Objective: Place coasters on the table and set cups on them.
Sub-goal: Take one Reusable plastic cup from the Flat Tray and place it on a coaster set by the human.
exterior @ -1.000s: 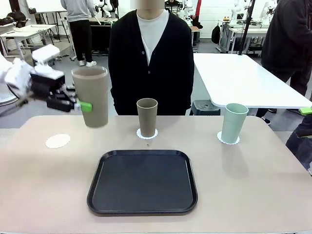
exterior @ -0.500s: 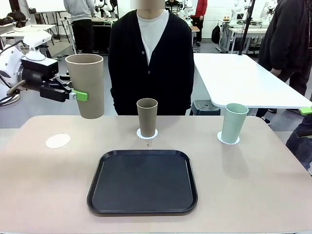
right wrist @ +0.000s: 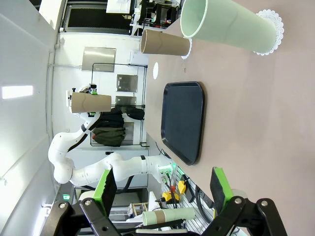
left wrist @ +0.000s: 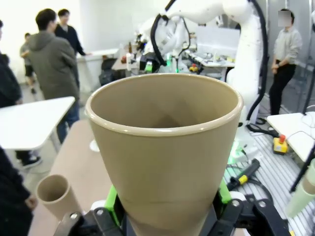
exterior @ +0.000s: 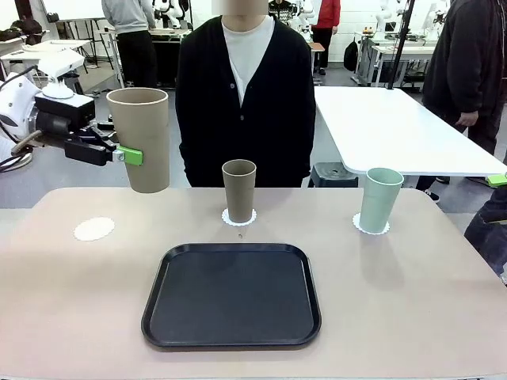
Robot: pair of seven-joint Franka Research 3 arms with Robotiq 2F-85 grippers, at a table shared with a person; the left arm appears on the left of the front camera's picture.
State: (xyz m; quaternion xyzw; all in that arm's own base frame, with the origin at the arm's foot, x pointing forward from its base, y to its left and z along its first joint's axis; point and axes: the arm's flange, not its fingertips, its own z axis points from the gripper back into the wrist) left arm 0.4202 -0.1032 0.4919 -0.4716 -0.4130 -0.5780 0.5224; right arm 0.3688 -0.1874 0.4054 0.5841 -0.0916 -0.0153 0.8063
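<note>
My left gripper [exterior: 131, 155] is shut on a tan-brown cup [exterior: 141, 138] and holds it upright in the air, above and behind the table's far left. In the left wrist view the cup [left wrist: 165, 147] stands between the green pads [left wrist: 112, 202]. Below it a bare white coaster [exterior: 94, 229] lies on the beige table [exterior: 63, 301]. A second tan cup [exterior: 238, 190] stands on a coaster [exterior: 228, 217] at the far middle. A mint green cup [exterior: 379, 199] stands on another coaster [exterior: 360, 226] at the far right. My right gripper [right wrist: 162, 191] is open and empty, high over the table, facing the mint cup [right wrist: 231, 24].
A black rounded-square tray [exterior: 231, 294] lies empty at the table's middle front. A person in a dark cardigan [exterior: 244, 95] stands at the far edge behind the middle cup. A white-topped table [exterior: 396, 127] stands behind at the right.
Over the last second my left gripper lifted the tan cup up and a little to the left, straightening it. It has held still for the last half second.
</note>
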